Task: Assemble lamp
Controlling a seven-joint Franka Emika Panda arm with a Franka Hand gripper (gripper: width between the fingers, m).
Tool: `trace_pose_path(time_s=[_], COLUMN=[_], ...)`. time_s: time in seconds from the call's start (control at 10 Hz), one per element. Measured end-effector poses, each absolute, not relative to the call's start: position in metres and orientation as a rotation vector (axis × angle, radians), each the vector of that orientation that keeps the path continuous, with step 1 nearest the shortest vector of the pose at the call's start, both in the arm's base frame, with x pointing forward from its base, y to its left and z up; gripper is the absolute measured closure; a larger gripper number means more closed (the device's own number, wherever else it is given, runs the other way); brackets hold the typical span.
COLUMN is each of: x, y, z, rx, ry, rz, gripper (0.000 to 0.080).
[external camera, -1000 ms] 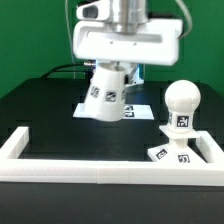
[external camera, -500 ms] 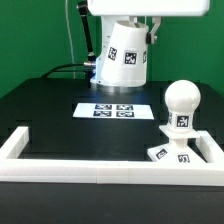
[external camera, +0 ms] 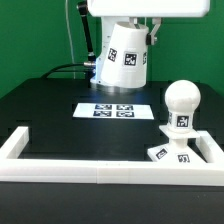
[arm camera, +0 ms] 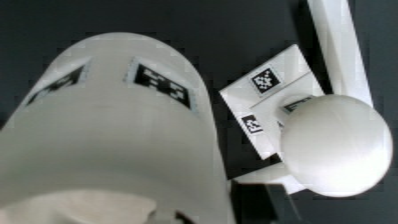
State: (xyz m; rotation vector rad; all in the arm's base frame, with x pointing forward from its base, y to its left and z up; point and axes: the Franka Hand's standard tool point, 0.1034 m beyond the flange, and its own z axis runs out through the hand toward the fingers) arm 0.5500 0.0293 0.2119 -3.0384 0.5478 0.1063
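The white cone shade (external camera: 125, 58) hangs tilted in the air above the marker board (external camera: 112, 110), with tags on its side. My gripper (external camera: 128, 22) is shut on its top end; the hand above the fingers is partly cut off by the frame's upper edge. The round bulb (external camera: 181, 100) stands upright on the flat square base (external camera: 170, 154) at the exterior view's right, inside the corner of the rail. In the wrist view the shade (arm camera: 116, 130) fills the left half of the frame, with the bulb (arm camera: 338, 135) and the base (arm camera: 267, 88) beside it and lower down.
A long white border rail (external camera: 90, 172) runs along the front of the black table and turns back at both ends. It also shows in the wrist view (arm camera: 334, 40). Dark cables lie at the back on the exterior view's left.
One second ago the shade was low, just over the marker board; it has been lifted well above it. Over the last half second it has moved only slightly.
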Motion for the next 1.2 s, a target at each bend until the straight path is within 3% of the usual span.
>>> trace_pose_path(time_s=[0.3, 0.6, 0.8, 1.2], x=[0.57, 0.589, 0.591, 0.594], y=[0.057, 0.091, 0.104, 0.128], z=[0.235, 0.242, 0.235, 0.205], rx=[-3.014, -3.013, -3.019, -3.044], ry=[0.601, 0.61, 0.603, 0.554], rz=[0.068, 0.027, 0.025, 0.005], gripper=[0.0755, 0.0755, 0.0755, 0.0755])
